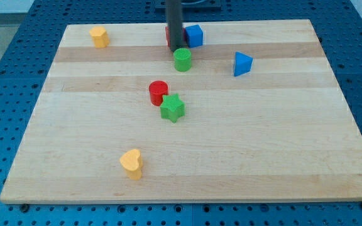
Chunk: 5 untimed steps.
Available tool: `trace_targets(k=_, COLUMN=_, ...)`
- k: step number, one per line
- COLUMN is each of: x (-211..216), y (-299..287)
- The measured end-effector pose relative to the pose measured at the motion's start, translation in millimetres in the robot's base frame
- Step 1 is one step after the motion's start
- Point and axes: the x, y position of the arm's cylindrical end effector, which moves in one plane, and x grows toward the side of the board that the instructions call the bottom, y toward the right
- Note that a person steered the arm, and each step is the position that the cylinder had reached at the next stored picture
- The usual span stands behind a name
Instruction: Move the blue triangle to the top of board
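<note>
Rod, dark and straight, entering from the view's top; my tip [177, 49] sits on the wooden board [281, 157] near its top edge. The arm carries no pincer, so nothing opens, closes or grips.

Blue triangle [242, 64]: to the view's right of the tip and slightly lower, well apart from it, lying free on the board.

Green cylinder [182, 60]: just below the tip, touching or nearly touching; contact cannot be told.

Blue cube [195, 36]: just right of the rod, slightly above the tip.

Red block [168, 36]: mostly hidden behind the rod, shape not clear.

Yellow block [99, 36]: far to the tip's left, near the top edge.

Red cylinder [158, 92]: below the tip, slightly left.

Green star [173, 108]: just below and right of the red cylinder, touching it.

Yellow heart [131, 163]: far below the tip, toward the left.
</note>
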Motion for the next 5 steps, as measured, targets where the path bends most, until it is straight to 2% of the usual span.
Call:
trace_targets(k=1, x=1, y=58)
trace_targets(k=2, x=-34, y=101)
trace_targets(k=3, x=-67, y=39)
trace_targets(k=4, x=-90, y=17)
trace_targets(k=5, x=-71, y=14)
